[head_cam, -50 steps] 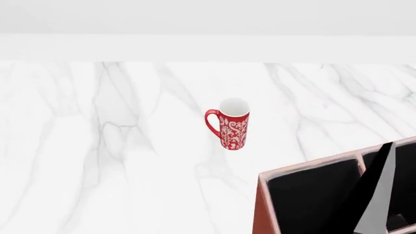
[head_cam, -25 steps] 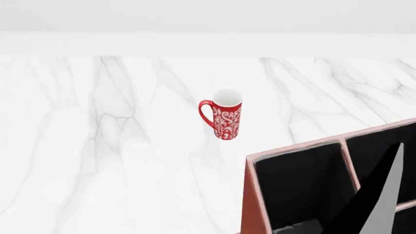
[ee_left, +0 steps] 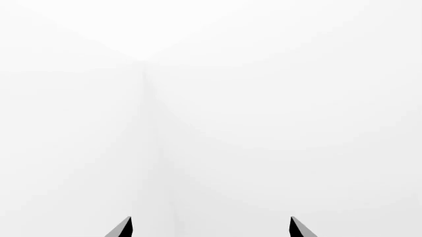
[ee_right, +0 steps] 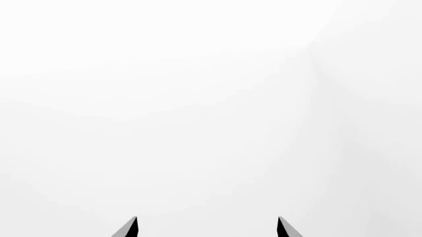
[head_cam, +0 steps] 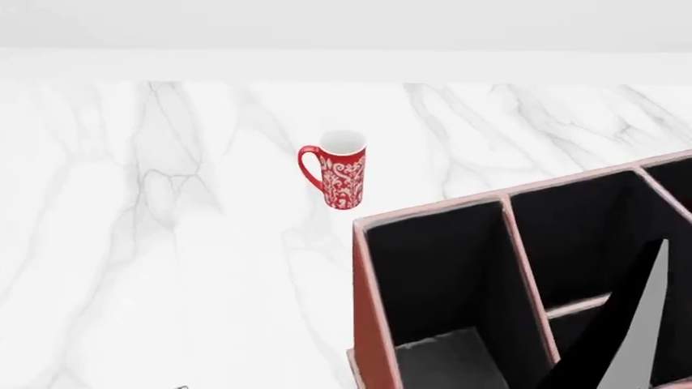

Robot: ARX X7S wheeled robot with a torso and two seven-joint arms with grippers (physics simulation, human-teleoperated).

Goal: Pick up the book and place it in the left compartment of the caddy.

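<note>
Although both wrist views give us almost nothing but blank white, each shows two dark fingertips poking in at the frame's edge: the left gripper (ee_left: 209, 228) has its tips set wide apart with nothing between them, and the right gripper (ee_right: 205, 227) stands the same way, parted and empty. Only part of the right gripper can be seen from the head camera, in front of the caddy, so we cannot say where the left one hangs relative to the caddy.

From the head view, the caddy (head_cam: 373, 324) sits on the white marble table (head_cam: 162, 243), cut off by the picture's right and lower edges, so we see only part of it. Its reddish-brown wall and pale pinkish rims frame black interiors. The left compartment (head_cam: 443, 275) is the large black section nearest that wall; its floor shows grey low down, and the rest is too dark to read. A divider separates it from smaller sections split by a crossbar.

A tall, thin black-and-grey sliver (head_cam: 638, 324) stands up in front of the caddy — it is part of the right gripper, and its lower end is cut off.

A red patterned mug (head_cam: 340, 178) stands upright behind the caddy, apart from it, handle turned away from it.
</note>
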